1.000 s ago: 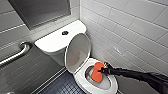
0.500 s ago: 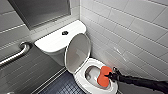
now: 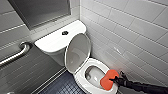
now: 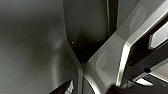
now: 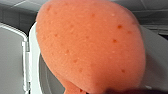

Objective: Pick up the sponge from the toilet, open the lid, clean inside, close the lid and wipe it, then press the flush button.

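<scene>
The white toilet [image 3: 83, 79] stands in the corner with its oval lid [image 3: 77, 51] raised and leaning back against the tank. The round dark flush button [image 3: 65, 32] sits in the middle of the tank top. My right gripper [image 3: 115, 80] comes in from the lower right, shut on the orange sponge [image 3: 108, 78]. It holds the sponge over the right side of the bowl's rim. In the right wrist view the sponge [image 5: 90, 45] looms large in front of the lid [image 5: 10, 57] and the seat. My left gripper stands open.
A white tiled wall [image 3: 130, 30] runs close along the toilet's right side. A metal grab bar [image 3: 15, 56] is fixed to the grey wall on the left. Dark small-tiled floor [image 3: 62, 86] lies left of the bowl.
The right gripper has carried the sponge a little down and to the right, toward the bowl's near right rim. The lid and the tank stay as they were.
</scene>
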Motion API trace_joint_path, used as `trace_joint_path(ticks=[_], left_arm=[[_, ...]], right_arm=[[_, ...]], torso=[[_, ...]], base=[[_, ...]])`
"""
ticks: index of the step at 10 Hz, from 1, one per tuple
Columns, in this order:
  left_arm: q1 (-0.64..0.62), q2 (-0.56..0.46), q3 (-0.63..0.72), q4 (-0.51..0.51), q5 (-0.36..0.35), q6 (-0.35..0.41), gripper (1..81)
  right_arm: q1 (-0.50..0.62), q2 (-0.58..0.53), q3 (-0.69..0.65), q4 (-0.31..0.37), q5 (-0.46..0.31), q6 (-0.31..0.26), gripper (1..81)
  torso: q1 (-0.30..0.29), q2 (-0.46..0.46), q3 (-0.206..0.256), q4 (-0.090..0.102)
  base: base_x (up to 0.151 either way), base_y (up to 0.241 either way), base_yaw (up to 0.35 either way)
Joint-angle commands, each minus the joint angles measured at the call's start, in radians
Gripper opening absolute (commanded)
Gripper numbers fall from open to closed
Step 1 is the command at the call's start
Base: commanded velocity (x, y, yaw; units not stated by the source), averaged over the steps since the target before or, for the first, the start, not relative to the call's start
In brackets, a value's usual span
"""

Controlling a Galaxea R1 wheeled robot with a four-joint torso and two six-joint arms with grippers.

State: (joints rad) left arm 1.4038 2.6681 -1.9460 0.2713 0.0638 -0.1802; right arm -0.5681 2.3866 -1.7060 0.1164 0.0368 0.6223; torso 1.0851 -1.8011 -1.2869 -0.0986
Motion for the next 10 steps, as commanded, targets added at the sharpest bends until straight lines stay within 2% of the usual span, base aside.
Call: trace_joint_path(ticks=[1,4,7,10], left_arm=[[0.011,0.007,0.022,0.022,0.082,0.007,81.1],[0.011,0.012,0.022,0.023,0.082,0.008,81.1],[0.011,0.006,0.022,0.022,0.079,0.007,81.1],[0.007,-0.009,0.024,0.019,0.079,0.007,81.1]], right_arm=[[0.007,-0.195,0.163,0.028,0.005,0.008,1.0],[-0.089,-0.249,0.232,0.028,0.058,0.007,1.0],[-0.172,-0.26,0.284,0.011,0.068,0.004,1.0],[-0.293,-0.298,0.324,-0.078,0.057,0.002,1.0]], torso=[[0.0,0.0,0.0,0.0],[0.0,0.0,0.0,0.0],[0.0,0.0,0.0,0.0],[0.0,0.0,0.0,0.0]], base=[[0.0,0.0,0.0],[0.0,0.0,0.0],[0.0,0.0,0.0],[0.0,0.0,0.0]])
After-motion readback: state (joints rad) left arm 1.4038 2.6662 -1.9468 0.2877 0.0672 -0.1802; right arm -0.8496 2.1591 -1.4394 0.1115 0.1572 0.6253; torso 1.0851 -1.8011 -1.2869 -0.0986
